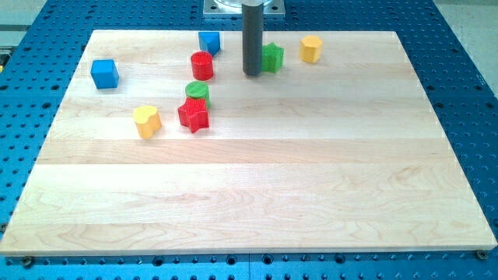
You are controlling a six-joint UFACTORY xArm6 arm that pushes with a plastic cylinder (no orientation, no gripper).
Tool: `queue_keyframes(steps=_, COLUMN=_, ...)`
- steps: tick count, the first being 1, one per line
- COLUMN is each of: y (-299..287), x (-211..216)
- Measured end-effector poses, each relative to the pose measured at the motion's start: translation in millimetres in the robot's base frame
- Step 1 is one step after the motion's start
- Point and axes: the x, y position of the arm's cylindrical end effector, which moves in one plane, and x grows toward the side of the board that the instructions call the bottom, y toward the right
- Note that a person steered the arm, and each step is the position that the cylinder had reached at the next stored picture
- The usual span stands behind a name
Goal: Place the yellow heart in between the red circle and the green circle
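Observation:
The yellow heart (146, 120) lies on the wooden board at the view's left, left of the red star (194, 114). The green circle (198, 92) sits just above the red star, touching it. The red circle (202, 65) stands above the green circle, a small gap between them. My tip (252, 73) is at the view's top centre, right of the red circle and just left of the green star (271, 57). It is far from the yellow heart.
A blue cube (104, 73) sits at the far left. A blue block (209, 42) lies near the top edge above the red circle. A yellow hexagon-like block (311, 48) lies right of the green star. The board (272, 194) rests on a blue perforated table.

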Motion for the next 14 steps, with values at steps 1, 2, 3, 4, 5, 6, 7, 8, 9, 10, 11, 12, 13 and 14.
queue_keyframes(steps=1, y=-25.5, x=60.6)
queue_keyframes(steps=2, y=-47.5, x=146.9)
queue_keyframes(steps=3, y=-120.5, x=202.0)
queue_keyframes(steps=4, y=-171.4, x=192.0)
queue_keyframes(steps=5, y=-158.1, x=135.2)
queue_keyframes(steps=6, y=-159.2, x=98.4)
queue_keyframes(steps=7, y=-161.3, x=83.4)
queue_keyframes(steps=8, y=-202.4, x=125.1)
queue_keyframes(steps=9, y=-228.2, x=99.7)
queue_keyframes(steps=10, y=-223.1, x=67.8)
queue_keyframes(steps=11, y=-201.1, x=66.1)
queue_keyframes(steps=12, y=-176.8, x=66.0)
queue_keyframes(steps=13, y=-214.9, x=60.6)
queue_keyframes(steps=14, y=-194.7, x=37.6)
